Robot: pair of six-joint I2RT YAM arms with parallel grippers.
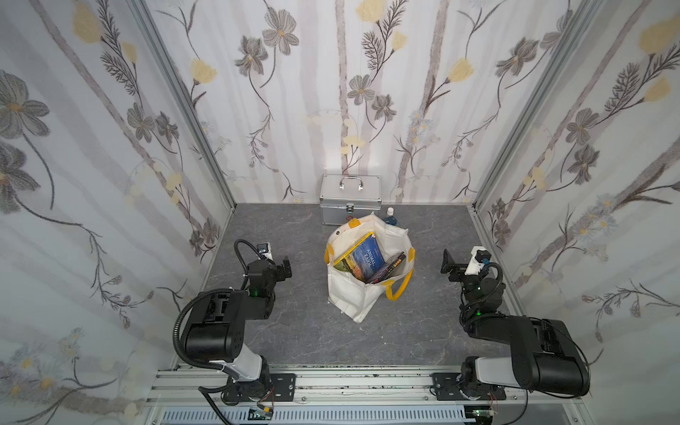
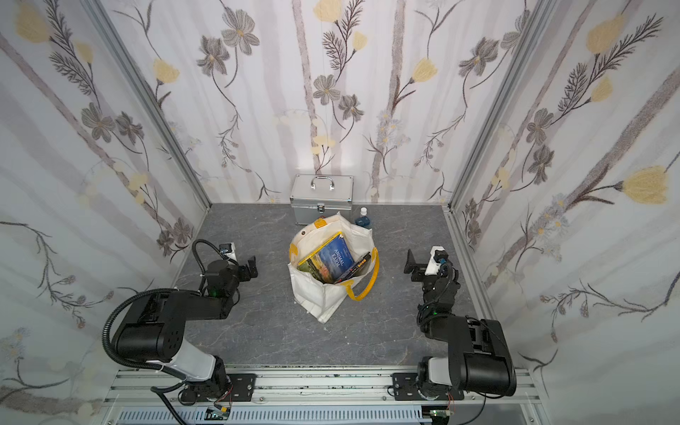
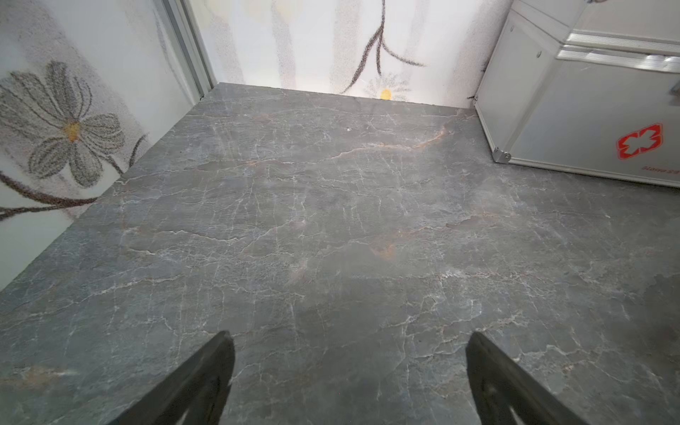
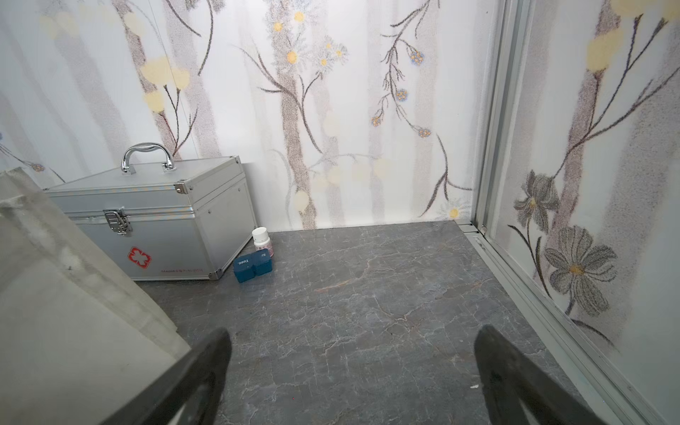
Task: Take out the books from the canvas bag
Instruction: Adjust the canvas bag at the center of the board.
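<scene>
room: I am looking down into a booth with flowered wall panels (image 1: 331, 92) on three sides, floored by a grey marbled tabletop (image 1: 294, 331).
left gripper (image 3: 349, 336): I see its jaws spread wide with nothing between them, and its wrist view gives only bare stone below. In both top views it hangs to the left of the bag, well apart from it.
right gripper (image 4: 353, 336): I read it the same way, jaws wide and empty. It hangs on the bag's right, apart from it, and a fold of cream cloth fills one edge of its wrist view.
canvas bag (image 1: 353, 298): it stands mid-table between my two grippers, mouth gaping upward and cloth slumped. One of the yellow handles (image 1: 404, 287) droops over the right side.
books (image 1: 371, 263): those I can see are inside the bag, leaning on edge. The blue book (image 1: 368, 259) reading "Animal Farm" faces up. A yellow book (image 1: 351, 249) presses against its left side and shows only an edge. A dark book (image 1: 388, 266) with orange lettering lies toward the bag's right wall. Whether more lie beneath I cannot tell.
metal case (image 1: 349, 198): silver, lid down, handle on top, red mark on its front. It sits against the back wall, just behind the bag.
small items: a white-capped bottle (image 4: 262, 239) and a blue pill box (image 4: 253, 265) stand just beside the case's right corner.
</scene>
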